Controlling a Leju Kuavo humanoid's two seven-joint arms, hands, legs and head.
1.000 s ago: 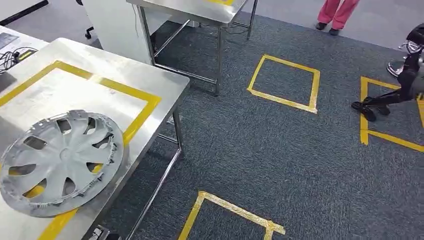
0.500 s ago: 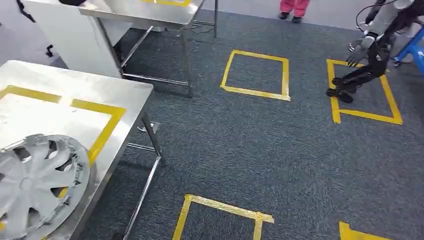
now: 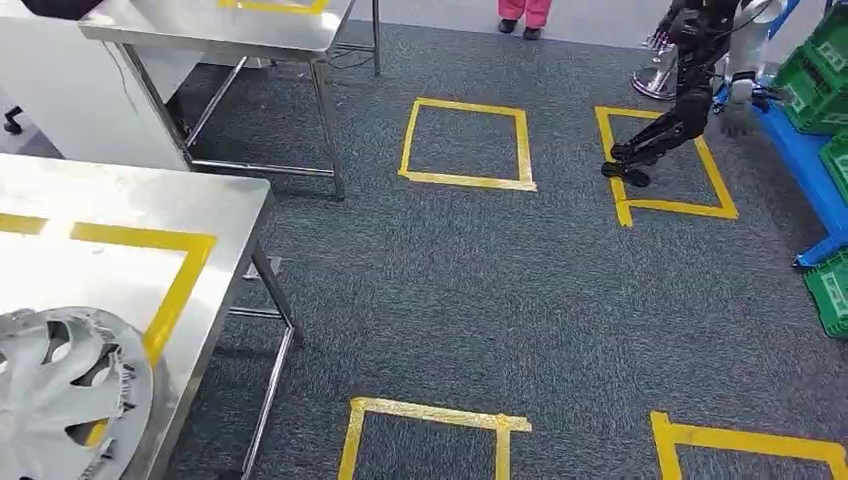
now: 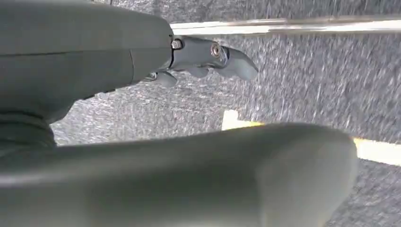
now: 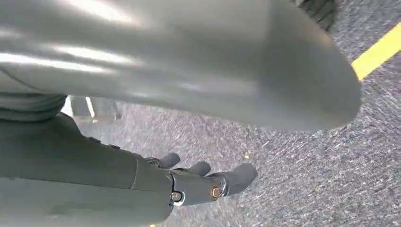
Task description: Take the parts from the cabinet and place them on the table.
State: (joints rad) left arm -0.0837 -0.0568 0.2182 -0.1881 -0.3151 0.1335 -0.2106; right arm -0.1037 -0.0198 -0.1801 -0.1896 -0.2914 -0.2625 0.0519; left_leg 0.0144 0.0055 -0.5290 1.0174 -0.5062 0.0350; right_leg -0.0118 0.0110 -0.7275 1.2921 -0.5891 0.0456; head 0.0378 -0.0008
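Left hand: your left hand [image 4: 208, 59] hangs over the grey carpet with its fingers apart and nothing in it; you can see carpet between the dark fingers and the thick thumb, so read it as free for a pick.
Right hand: your right hand [image 5: 208, 182] is the same; fingers lightly spread, nothing held, carpet and a strip of yellow tape behind it.
Part delivered: one grey wheel cover [image 3: 60, 395] lies flat on the steel table [image 3: 215, 215], at the near left of the head view, partly over the yellow tape frame marked on the tabletop; its left and near sides run out of the picture, so you cannot judge how it sits at those edges.
Done so far: I judge that one part is placed; whether others lie on the table out of frame, you cannot tell.
Cabinet: no cabinet is plainly identifiable; the blue rack [image 3: 800, 150] with green crates [image 3: 825, 60] at the far right may be the store, but that is a guess.
Floor: yellow tape squares [image 3: 465, 140] mark standing spots on the carpet; a second steel table [image 3: 300, 25] stands further back.
Others nearby: another robot [image 3: 690, 70] stands by the blue rack; a person's pink trouser legs [image 3: 525, 10] show at the far edge.
Left to do: judging by both hands being free, you likely face a walk to fetch the next part; watch the other robot's spot.
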